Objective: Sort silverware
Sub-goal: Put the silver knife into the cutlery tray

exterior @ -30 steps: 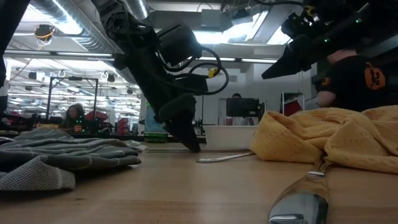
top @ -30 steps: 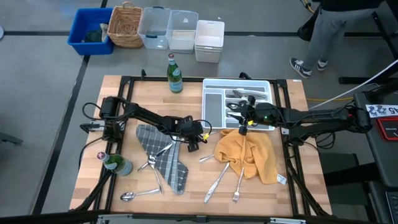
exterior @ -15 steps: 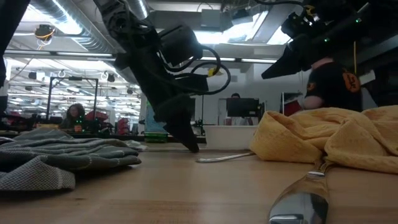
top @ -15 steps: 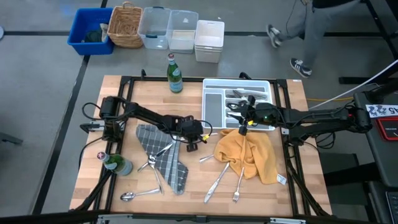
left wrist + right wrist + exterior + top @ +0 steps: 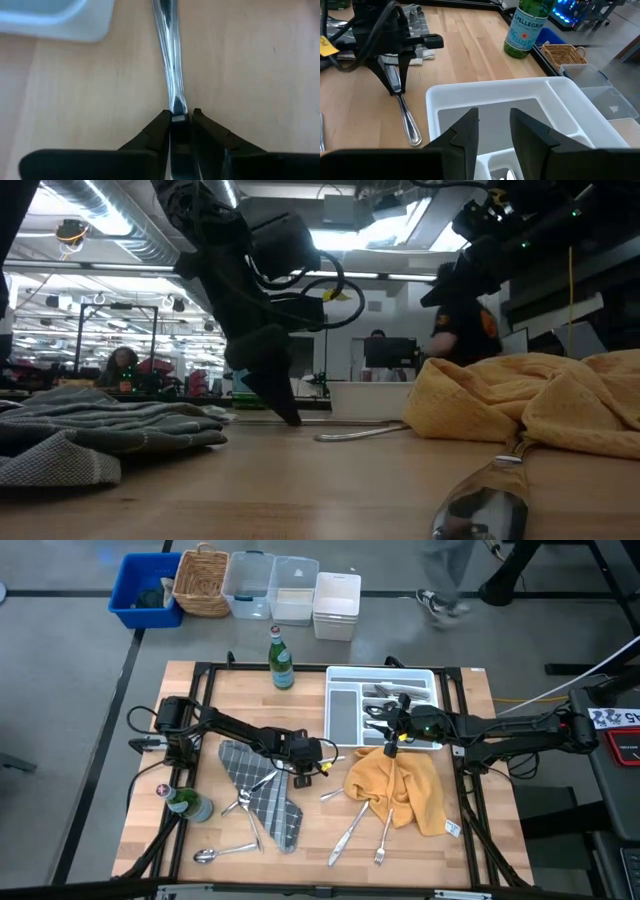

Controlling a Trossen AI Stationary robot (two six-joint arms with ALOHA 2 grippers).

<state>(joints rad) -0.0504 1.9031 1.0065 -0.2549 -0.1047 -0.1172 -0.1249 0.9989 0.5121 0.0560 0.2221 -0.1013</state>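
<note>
High view: wooden table (image 5: 210, 700) on grey floor (image 5: 60, 690), bins (image 5: 270, 585) beyond.

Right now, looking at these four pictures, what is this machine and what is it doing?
It is a robot with two dark arms at a wooden table, each ending in a two-fingered claw. One picture looks straight down, one looks level across the tabletop, and two come from cameras on the wrists.

The left claw is down at the table, pinching the middle of a silver utensil that lies flat on the wood. The right claw hangs open over the white tray, holding nothing.

More silverware lies scattered on the table, some on a grey checked cloth and some by a yellow cloth. Two green bottles stand there as well.
</note>
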